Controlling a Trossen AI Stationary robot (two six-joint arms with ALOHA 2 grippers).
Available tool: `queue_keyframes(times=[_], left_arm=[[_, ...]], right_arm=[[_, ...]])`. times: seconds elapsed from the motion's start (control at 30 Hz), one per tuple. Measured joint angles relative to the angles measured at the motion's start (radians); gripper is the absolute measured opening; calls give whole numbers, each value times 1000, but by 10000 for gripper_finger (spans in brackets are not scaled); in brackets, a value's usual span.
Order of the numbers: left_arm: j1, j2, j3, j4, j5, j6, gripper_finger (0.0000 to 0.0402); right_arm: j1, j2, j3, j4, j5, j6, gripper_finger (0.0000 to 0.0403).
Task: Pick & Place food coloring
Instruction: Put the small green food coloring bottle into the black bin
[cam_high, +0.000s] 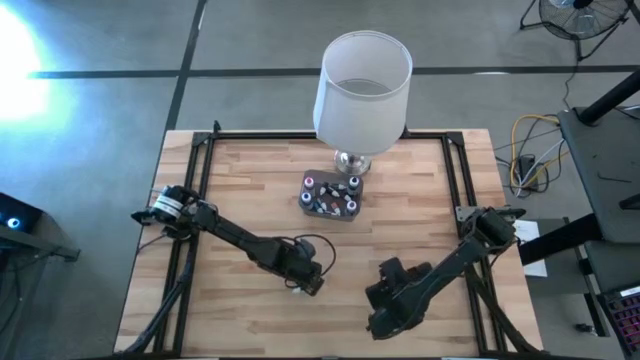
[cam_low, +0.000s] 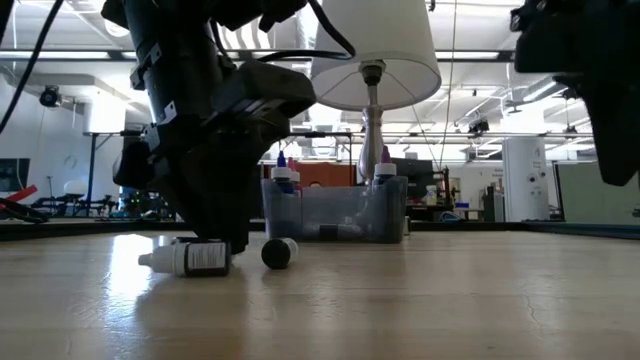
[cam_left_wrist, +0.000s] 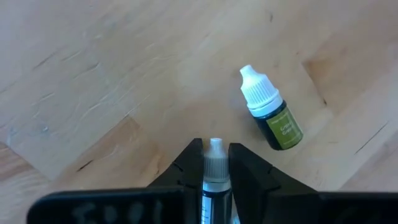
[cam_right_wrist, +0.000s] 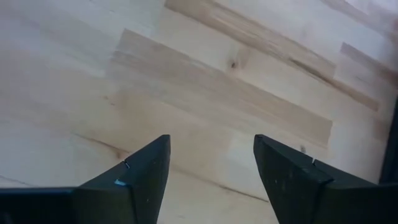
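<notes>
My left gripper (cam_left_wrist: 216, 148) points steeply down at the table's middle near part (cam_high: 308, 282). It is shut on a food coloring bottle (cam_low: 190, 260) that has a dark body and a white tip. A second food coloring bottle (cam_left_wrist: 272, 111), with a white cap and green label, lies on its side beside it (cam_low: 280, 252). More small bottles stand in a clear tub (cam_high: 306, 190) farther back. My right gripper (cam_right_wrist: 211, 162) hangs open over bare wood at the near right (cam_high: 385, 300). My left gripper pinches the bottle's body (cam_left_wrist: 215, 186) between its two fingers, one on each long side. The white tip (cam_left_wrist: 216, 152) sticks out just past the fingertips. The fingers come from above, slanting down. The bottle lies on its side on the table (cam_low: 205, 262).
A white-shaded lamp (cam_high: 362, 85) stands on its metal base (cam_high: 352, 160) right behind the tub. Black frame rails (cam_high: 200, 170) run along the table's left, right and far edges. Bare wood lies between the two grippers and along the near edge.
</notes>
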Motion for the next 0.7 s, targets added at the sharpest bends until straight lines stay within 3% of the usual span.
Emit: queue_keyframes(times=[0.2,0.37,0.53,0.7], left_arm=[[16,-13,-3,-27,-1,59,33],[48,-66,20,-34,-65,123,32],[67,-131,96,-12,-239,289,32],[99,-163,187,45,-463,564,32]], right_arm=[[12,-26,0,-4,72,88,209],[34,-85,0,-63,228,231,191],[61,-142,0,-156,406,308,176],[53,-174,-2,-155,459,190,167]])
